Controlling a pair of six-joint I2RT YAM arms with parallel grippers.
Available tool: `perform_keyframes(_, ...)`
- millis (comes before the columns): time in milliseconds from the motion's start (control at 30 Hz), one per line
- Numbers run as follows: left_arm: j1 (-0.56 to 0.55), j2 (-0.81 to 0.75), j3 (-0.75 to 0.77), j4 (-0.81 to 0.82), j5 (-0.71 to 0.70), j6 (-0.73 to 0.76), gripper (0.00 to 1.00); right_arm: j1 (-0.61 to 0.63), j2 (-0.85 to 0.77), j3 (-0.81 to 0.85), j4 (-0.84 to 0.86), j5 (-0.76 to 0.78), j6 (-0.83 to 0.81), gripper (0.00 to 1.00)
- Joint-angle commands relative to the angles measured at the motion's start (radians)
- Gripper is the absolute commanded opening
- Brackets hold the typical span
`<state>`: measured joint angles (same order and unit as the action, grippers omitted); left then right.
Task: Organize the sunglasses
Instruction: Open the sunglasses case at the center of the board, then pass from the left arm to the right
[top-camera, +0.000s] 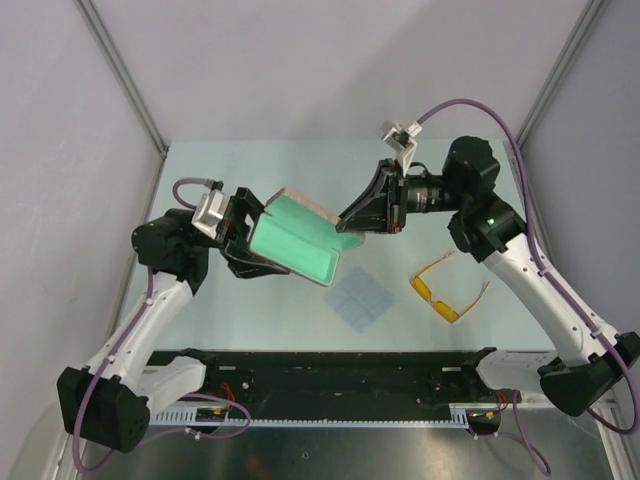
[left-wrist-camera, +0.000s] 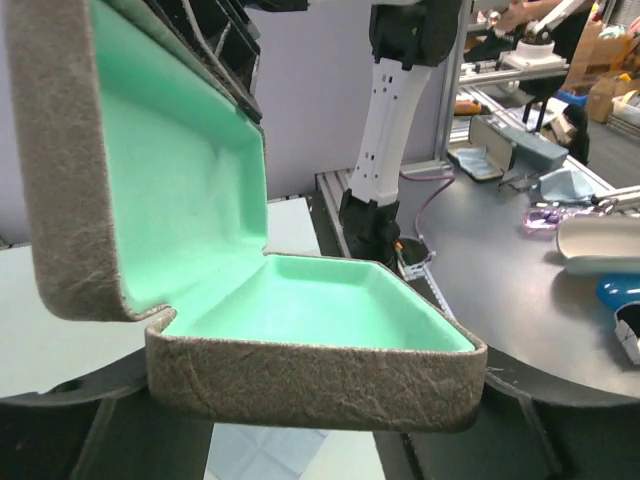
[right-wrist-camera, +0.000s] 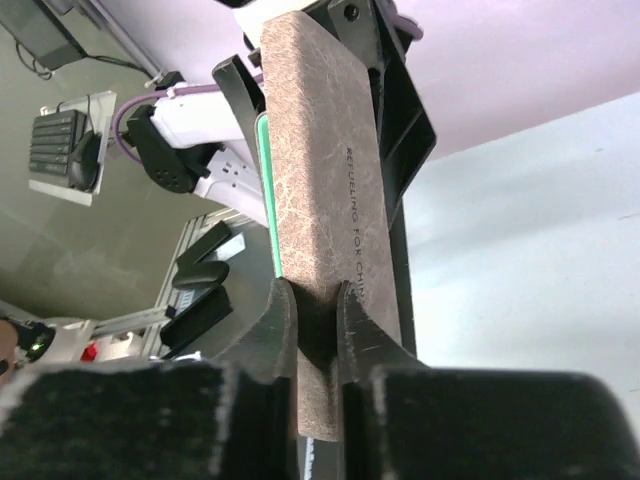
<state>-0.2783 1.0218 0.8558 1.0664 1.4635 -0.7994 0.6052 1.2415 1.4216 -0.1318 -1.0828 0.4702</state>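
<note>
Sunglasses (top-camera: 437, 301): lying on the desk (top-camera: 250, 310) to the right of centre, temple arms unfolded and spread, yellow-orange lenses. No pincer touches them. They sit well apart from both pincers, beside the right arm's forearm in the top view.

Cloth (top-camera: 360, 300): pale blue square, flat on the desk just left of the sunglasses, not touching them.

Case (top-camera: 295, 240): grey-beige outside, mint-green lining, lifted clear of the desk above and left of the cloth. It is open; the left wrist view shows the lid (left-wrist-camera: 150, 170) standing up from the tray at a wide angle, and nothing lies inside.

Left pincer (top-camera: 250, 245): grasping the case by its tray from the left side, with the tray sitting across the bottom of the wrist view.

Right pincer (right-wrist-camera: 315, 310): clenched on the edge of the lid. The right wrist view shows both fingers (right-wrist-camera: 280, 320) pressed against the thin lid edge, one on each face.
</note>
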Motion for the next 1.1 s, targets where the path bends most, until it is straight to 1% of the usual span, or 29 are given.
perform_keyframes(0, 0.024, 0.006, 0.002, 0.037, -0.018, 0.002, 0.47, -0.01, -0.037, 0.02, -0.009, 0.015, 0.012, 0.0)
perform_keyframes(100, 0.025, 0.009, 0.005, 0.037, -0.041, -0.004, 0.48, -0.013, -0.039, 0.02, -0.026, 0.038, -0.004, 0.0)
perform_keyframes(167, 0.027, 0.012, 0.005, 0.037, -0.069, -0.012, 0.44, -0.01, -0.034, 0.022, -0.037, 0.044, -0.031, 0.0)
perform_keyframes(200, 0.027, 0.024, 0.005, 0.035, -0.092, -0.035, 0.4, -0.007, -0.033, 0.022, -0.061, 0.067, -0.047, 0.0)
perform_keyframes(300, 0.027, 0.049, 0.006, 0.035, -0.117, -0.069, 0.35, 0.001, -0.014, 0.023, -0.124, 0.141, -0.123, 0.0)
perform_keyframes(367, 0.028, 0.066, 0.005, 0.035, -0.123, -0.092, 0.34, 0.011, 0.001, 0.026, -0.144, 0.164, -0.156, 0.09)
perform_keyframes(400, 0.028, 0.075, 0.005, 0.033, -0.126, -0.098, 0.34, 0.016, 0.006, 0.027, -0.158, 0.193, -0.18, 0.16)
perform_keyframes(433, 0.028, 0.08, 0.003, 0.035, -0.133, -0.103, 0.34, 0.021, 0.007, 0.03, -0.17, 0.214, -0.197, 0.33)
perform_keyframes(467, 0.028, 0.081, 0.0, 0.035, -0.14, -0.11, 0.34, 0.037, 0.015, 0.036, -0.184, 0.233, -0.218, 0.39)
perform_keyframes(500, 0.028, 0.084, -0.001, 0.035, -0.144, -0.116, 0.34, 0.044, 0.018, 0.049, -0.219, 0.28, -0.255, 0.5)
perform_keyframes(533, 0.028, 0.09, -0.006, 0.035, -0.153, -0.119, 0.34, 0.053, 0.021, 0.059, -0.235, 0.312, -0.271, 0.54)
perform_keyframes(600, 0.028, 0.09, -0.011, 0.035, -0.164, -0.124, 0.33, 0.073, 0.035, 0.079, -0.273, 0.374, -0.301, 0.58)
perform_keyframes(633, 0.03, 0.092, -0.014, 0.033, -0.169, -0.126, 0.33, 0.079, 0.035, 0.08, -0.278, 0.401, -0.32, 0.64)
perform_keyframes(667, 0.03, 0.093, -0.014, 0.033, -0.175, -0.133, 0.34, 0.083, 0.033, 0.083, -0.284, 0.428, -0.329, 0.65)
perform_keyframes(700, 0.03, 0.095, -0.014, 0.033, -0.173, -0.135, 0.34, 0.096, 0.035, 0.083, -0.29, 0.464, -0.338, 0.65)
perform_keyframes(800, 0.03, 0.097, -0.017, 0.033, -0.17, -0.138, 0.34, 0.116, 0.035, 0.092, -0.301, 0.547, -0.357, 0.6)
perform_keyframes(900, 0.03, 0.093, -0.023, 0.033, -0.169, -0.138, 0.35, 0.148, 0.026, 0.096, -0.304, 0.648, -0.387, 0.48)
perform_keyframes(967, 0.03, 0.09, -0.027, 0.033, -0.169, -0.138, 0.36, 0.16, 0.018, 0.096, -0.301, 0.687, -0.406, 0.43)
perform_keyframes(1067, 0.033, 0.092, -0.029, 0.033, -0.167, -0.138, 0.36, 0.176, 0.003, 0.086, -0.287, 0.735, -0.421, 0.41)
